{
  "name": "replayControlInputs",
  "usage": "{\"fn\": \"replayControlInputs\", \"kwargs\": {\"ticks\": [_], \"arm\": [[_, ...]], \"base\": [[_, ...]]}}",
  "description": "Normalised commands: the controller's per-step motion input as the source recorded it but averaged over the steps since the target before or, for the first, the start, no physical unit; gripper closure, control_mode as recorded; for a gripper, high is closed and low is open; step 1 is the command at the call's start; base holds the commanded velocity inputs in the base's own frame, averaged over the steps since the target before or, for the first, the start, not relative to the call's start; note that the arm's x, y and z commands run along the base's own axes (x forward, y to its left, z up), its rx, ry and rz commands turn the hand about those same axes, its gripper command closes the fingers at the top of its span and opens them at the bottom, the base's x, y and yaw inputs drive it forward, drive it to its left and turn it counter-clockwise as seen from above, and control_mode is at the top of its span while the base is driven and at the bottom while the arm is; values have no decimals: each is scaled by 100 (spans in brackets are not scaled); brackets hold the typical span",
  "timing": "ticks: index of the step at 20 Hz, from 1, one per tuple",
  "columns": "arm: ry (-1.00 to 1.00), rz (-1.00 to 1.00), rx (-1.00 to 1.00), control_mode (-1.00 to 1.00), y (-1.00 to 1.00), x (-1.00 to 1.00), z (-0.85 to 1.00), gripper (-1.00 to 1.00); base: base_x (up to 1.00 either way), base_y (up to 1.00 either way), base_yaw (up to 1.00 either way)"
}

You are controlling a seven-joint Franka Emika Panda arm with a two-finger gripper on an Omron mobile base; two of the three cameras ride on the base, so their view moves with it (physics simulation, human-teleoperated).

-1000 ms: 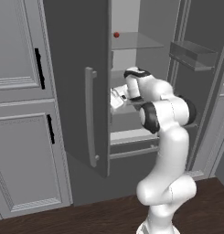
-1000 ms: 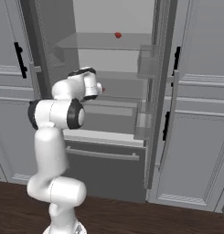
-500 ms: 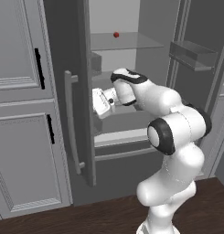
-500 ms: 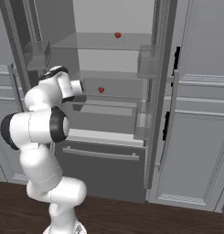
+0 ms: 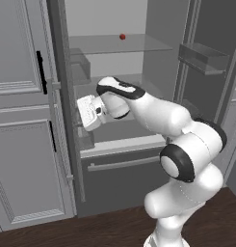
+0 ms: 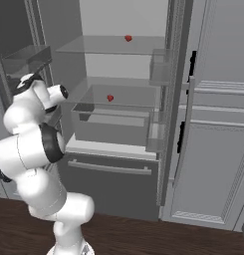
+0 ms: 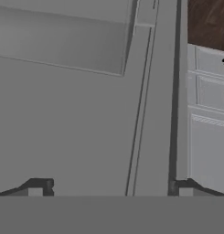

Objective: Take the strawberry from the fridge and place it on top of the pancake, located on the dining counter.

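Red strawberry sits on the upper fridge shelf, top centre. Swung left to the door edge, the fingers are spread, empty; door now wider, reach still pending.

Tall dark grey French-door fridge stands w/ both upper doors swung open, bottom drawer w/ horizontal bar handle shut. Tiny bright red strawberry sits on the upper glass shelf, toward the back wall, at approx 12 o'clock of the fridge opening in left base view. Right base view shows it there too, resting, untouched.
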Motion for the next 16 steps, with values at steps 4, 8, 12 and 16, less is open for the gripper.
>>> {"fn": "replayControlInputs", "kwargs": {"ticks": [4,8,12,16], "arm": [[-1,6,5,-100,-20,2,1,-100],[-1,4,24,-100,-74,6,8,-100],[-4,1,22,-100,-100,2,9,-100],[-14,5,-13,-100,-78,3,19,-100]], "base": [[0,0,0],[0,0,0],[0,0,0],[0,0,0]]}}
